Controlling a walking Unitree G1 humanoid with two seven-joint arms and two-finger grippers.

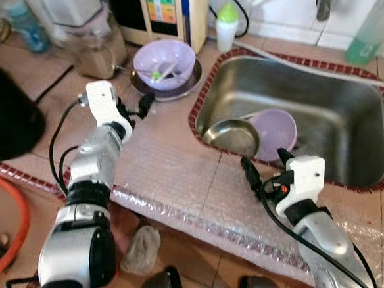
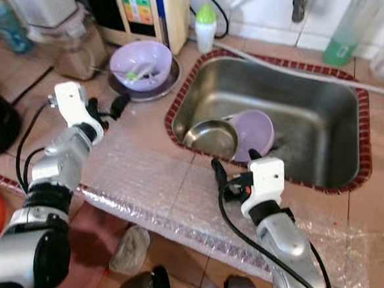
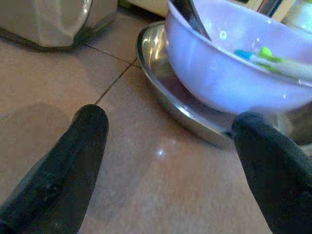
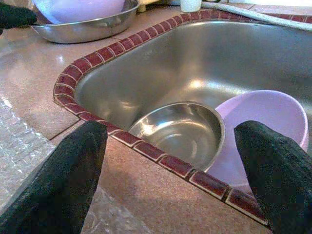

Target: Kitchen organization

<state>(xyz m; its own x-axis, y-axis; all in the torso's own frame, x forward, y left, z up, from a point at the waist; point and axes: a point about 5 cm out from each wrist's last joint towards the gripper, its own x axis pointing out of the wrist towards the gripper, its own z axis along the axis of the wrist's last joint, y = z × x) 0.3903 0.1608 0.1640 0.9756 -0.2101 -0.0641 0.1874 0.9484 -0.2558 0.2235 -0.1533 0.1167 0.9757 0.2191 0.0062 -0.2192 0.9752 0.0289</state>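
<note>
Pinkish tiled counter [image 1: 164, 129] under bubble wrap [image 1: 181, 184] — red-brick trim, white tiled wall [image 1: 281, 6] behind.

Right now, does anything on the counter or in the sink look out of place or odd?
Mostly tidy. In the steel sink, a small steel bowl and a lilac bowl lie tilted against each other rather than stacked. Another lilac bowl on a steel plate holds utensils. Clear bubble wrap covers the counter, which is unusual.

Steel bowl [image 1: 230, 137], lilac bowl [image 1: 275, 133] in sink [image 1: 345, 74].

green-capped bottle [image 1: 228, 24] by the wall, orange basin [image 1: 6, 216] below
</note>
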